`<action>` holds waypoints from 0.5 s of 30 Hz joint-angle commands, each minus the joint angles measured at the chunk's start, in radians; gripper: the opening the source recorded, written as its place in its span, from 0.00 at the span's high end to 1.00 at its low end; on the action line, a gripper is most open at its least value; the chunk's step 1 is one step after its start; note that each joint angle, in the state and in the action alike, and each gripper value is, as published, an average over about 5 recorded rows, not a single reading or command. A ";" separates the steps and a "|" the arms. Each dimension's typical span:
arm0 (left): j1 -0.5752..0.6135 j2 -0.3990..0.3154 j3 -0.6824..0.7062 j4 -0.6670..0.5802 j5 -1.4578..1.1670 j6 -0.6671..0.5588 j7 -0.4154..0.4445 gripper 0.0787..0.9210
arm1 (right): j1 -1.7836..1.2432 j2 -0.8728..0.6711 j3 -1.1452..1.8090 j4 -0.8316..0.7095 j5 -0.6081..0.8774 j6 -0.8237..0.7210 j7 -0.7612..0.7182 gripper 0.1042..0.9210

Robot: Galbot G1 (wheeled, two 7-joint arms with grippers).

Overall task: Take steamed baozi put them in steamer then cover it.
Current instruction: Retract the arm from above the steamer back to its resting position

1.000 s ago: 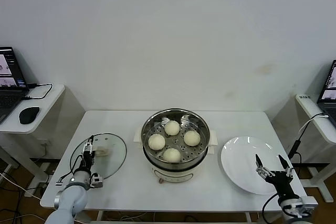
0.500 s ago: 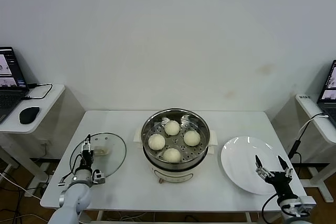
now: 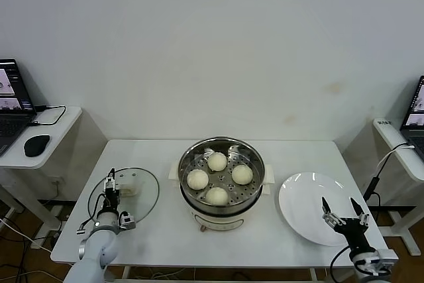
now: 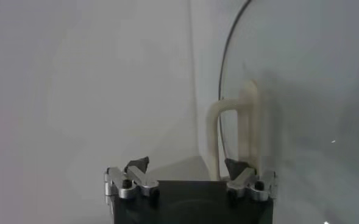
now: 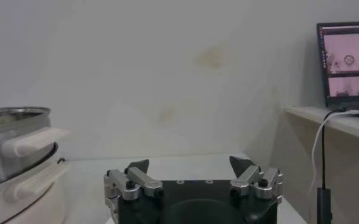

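Observation:
Several cream-white baozi [image 3: 217, 161] lie on the perforated tray inside the steel steamer [image 3: 254, 190] at the table's middle. The cover [image 3: 142, 200], a clear glass lid, lies flat on the table left of it. Its cream handle [image 4: 233, 131] stands just ahead of my left gripper [image 3: 111, 183], close to one fingertip [image 4: 236, 165]. That left gripper [image 4: 188, 165] is open and holds nothing. My right gripper [image 3: 338, 203] hovers open over the near part of the white plate [image 3: 301, 197], also holding nothing [image 5: 189, 164].
The steamer's side handle [image 5: 30, 141] shows in the right wrist view. Side desks flank the table: one on the left with a laptop [image 3: 12, 107] and mouse [image 3: 36, 144], one on the right with a laptop [image 5: 347, 58] and cables.
The left arm has shifted slightly right behind the gripper, which stays at the cover's handle. The right gripper has stayed where it was.

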 commanded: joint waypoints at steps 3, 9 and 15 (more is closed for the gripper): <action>-0.015 -0.002 0.000 0.031 -0.004 0.006 -0.002 0.14 | 0.002 -0.001 0.001 -0.005 -0.001 0.003 0.000 0.12; -0.007 -0.001 -0.004 0.032 -0.004 -0.004 0.000 0.19 | 0.001 -0.001 0.002 -0.006 -0.001 0.006 -0.001 0.12; 0.003 -0.003 -0.004 0.031 -0.001 -0.011 0.000 0.37 | 0.001 -0.002 0.004 -0.006 -0.002 0.007 -0.002 0.12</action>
